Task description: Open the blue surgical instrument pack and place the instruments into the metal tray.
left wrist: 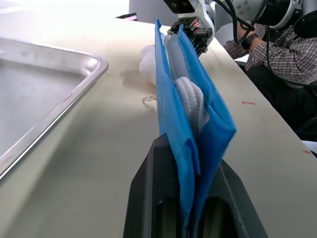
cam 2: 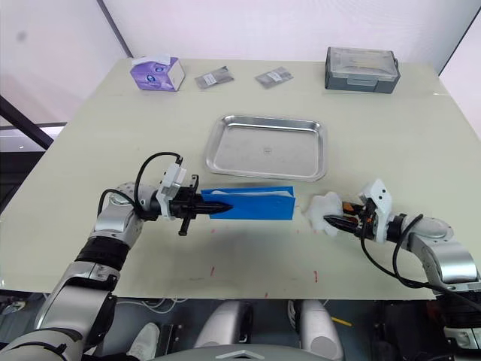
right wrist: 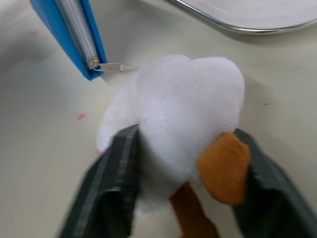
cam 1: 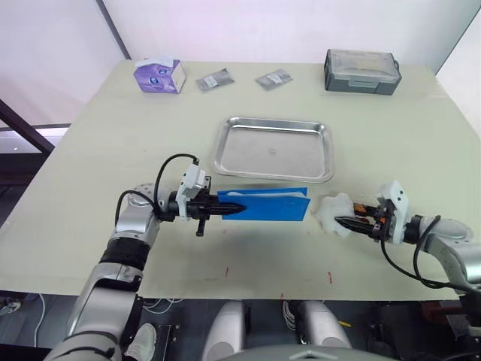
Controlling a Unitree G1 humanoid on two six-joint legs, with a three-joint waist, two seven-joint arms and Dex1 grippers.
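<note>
We are squeezing our left end effector (cam 1: 229,208) on the blue surgical instrument pack (cam 1: 270,204), standing on edge near the counter's (cam 1: 406,143) front edge. Our right end effector (cam 1: 342,222) is pinching its white fluffy zipper pull (cam 1: 333,210). Next, we think, pull sideways.

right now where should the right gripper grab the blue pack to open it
Grip the zipper pull at the end of the blue surgical instrument pack facing the right gripper, coming from the robot's right. The left gripper pinches the opposite end, holding it on edge, and the metal tab sticks out clear.
</note>
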